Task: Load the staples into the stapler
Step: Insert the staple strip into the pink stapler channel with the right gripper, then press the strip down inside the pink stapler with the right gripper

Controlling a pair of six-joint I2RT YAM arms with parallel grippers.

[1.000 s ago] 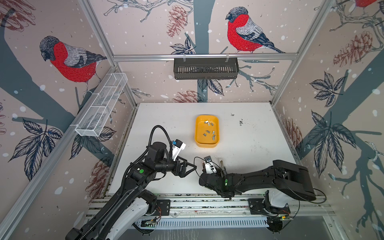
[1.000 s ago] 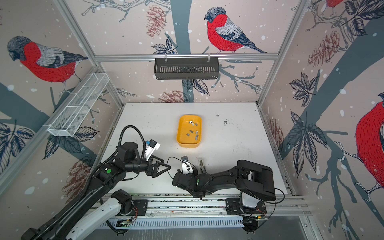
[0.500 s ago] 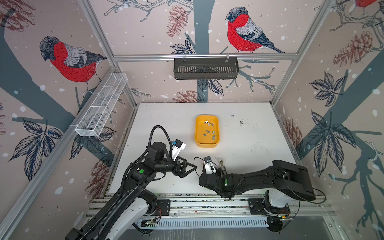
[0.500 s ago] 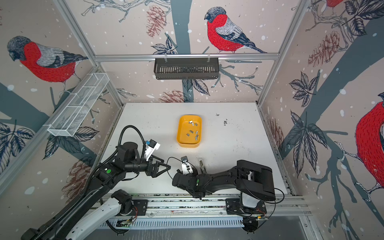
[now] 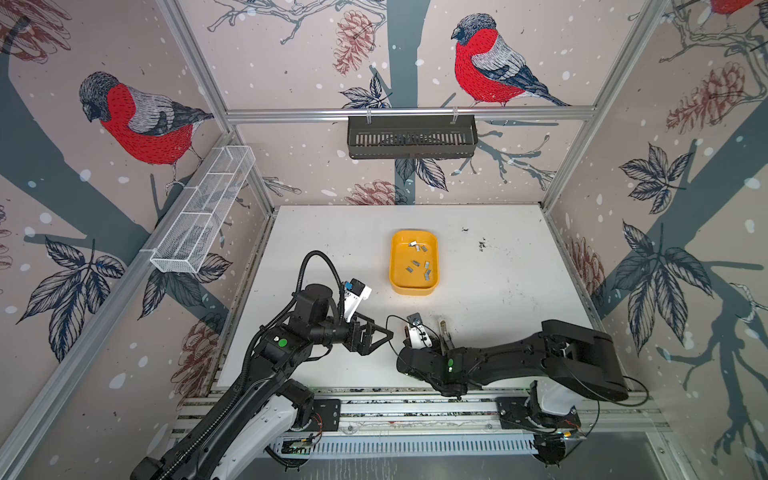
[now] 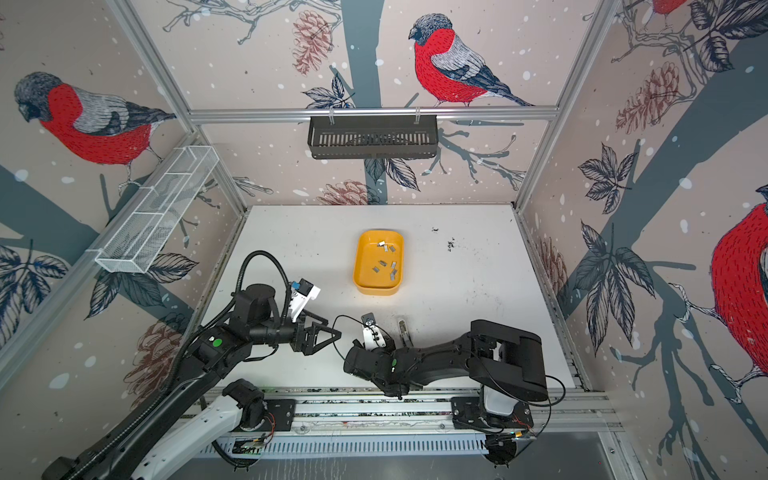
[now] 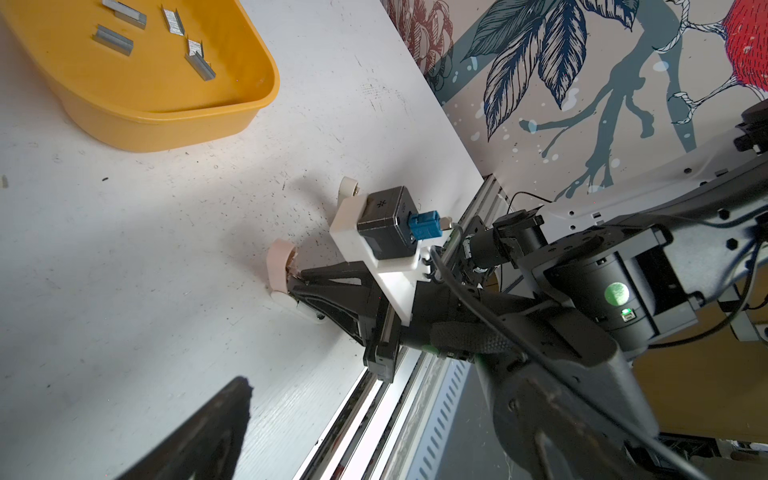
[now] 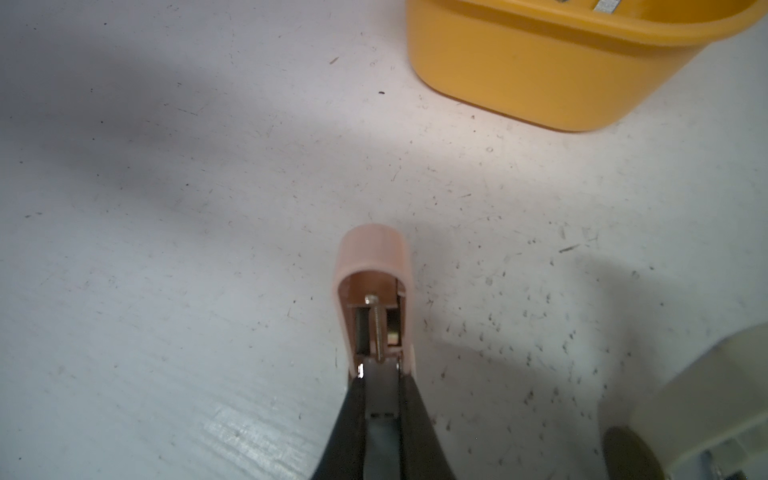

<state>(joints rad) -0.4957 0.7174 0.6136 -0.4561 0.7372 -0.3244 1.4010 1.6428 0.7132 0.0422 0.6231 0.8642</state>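
The right gripper (image 8: pixel 380 370) pinches the pink stapler (image 8: pixel 374 257) at the lower centre of the right wrist view. The left gripper (image 5: pixel 388 333) hangs spread nearby. The staples (image 5: pixel 419 262) lie in the yellow tray (image 5: pixel 392 266), mid-frame on the table (image 5: pixel 498 291).

Bare table (image 5: pixel 498 299) around yellow tray (image 5: pixel 413 289); stapler (image 8: pixel 374 253) near front edge.

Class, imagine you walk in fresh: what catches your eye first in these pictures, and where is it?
The red-breasted birds on the walls stand out first. Mid-table sits a yellow tray holding grey staples. Near the front, the right hand is shut on a peach stapler, the open left hand beside it.
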